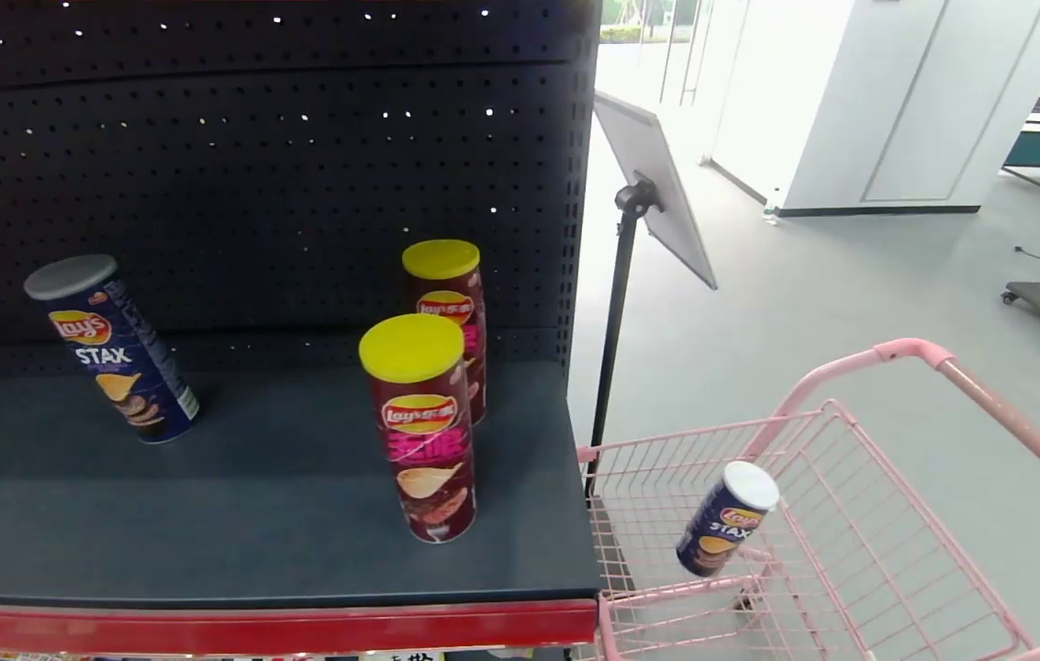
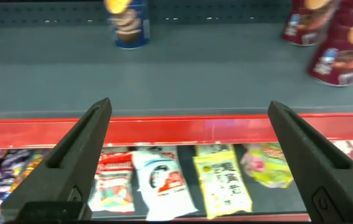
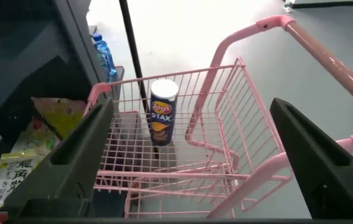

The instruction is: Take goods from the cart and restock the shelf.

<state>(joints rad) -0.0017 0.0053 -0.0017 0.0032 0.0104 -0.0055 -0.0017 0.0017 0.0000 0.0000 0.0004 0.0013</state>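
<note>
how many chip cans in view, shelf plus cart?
4. On the shelf: grey-lidded blue can at left, front maroon can mid-right, rear maroon can behind it. The white-lidded blue can stands in the pink cart. None look hidden, though the cart's near end is cropped.

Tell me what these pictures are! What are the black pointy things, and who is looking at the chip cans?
A robot with two arms took them. The big picture comes from a camera on its head. The other two come from cameras on its wrists; the black pointy things are its left gripper and right gripper, both open, holding nothing. On the shelf stand a blue can, a front red can and a back red can. A cart can, blue too, waits in the pink cart. Snack bags lie lower down.
</note>
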